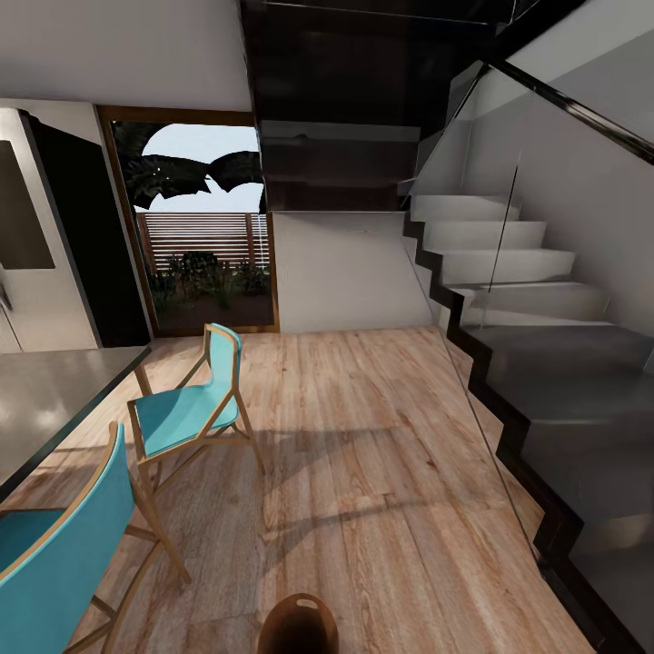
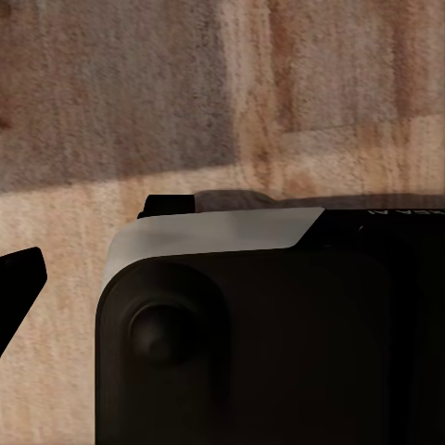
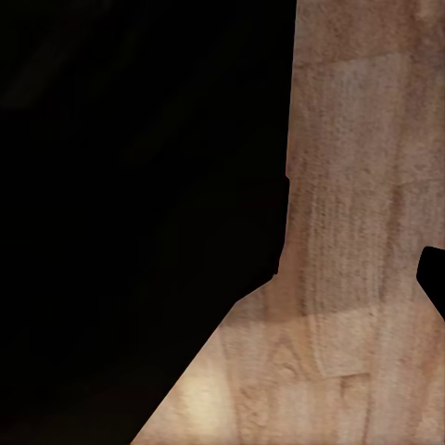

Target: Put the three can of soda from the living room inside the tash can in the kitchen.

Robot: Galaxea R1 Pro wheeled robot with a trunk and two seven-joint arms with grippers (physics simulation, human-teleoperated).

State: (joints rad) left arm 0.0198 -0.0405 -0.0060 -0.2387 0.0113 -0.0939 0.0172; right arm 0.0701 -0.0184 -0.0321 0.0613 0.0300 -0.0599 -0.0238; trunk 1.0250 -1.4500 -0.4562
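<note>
Standing over light wood floor in the kitchen: trash can at the head view's lower edge, just ahead of the base, midway between both arms, upright, slot handle facing the camera. No soda cans visible. Both wrist cameras aimed down at floorboards, arms apparently tucked low. Jaw state: cannot tell for either. Turquoise chairs at left, stairs at right.

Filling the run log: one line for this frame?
phase: in transit | trash can on wood floor just ahead | teal chairs left | stairs right | grippers: cannot tell
</note>
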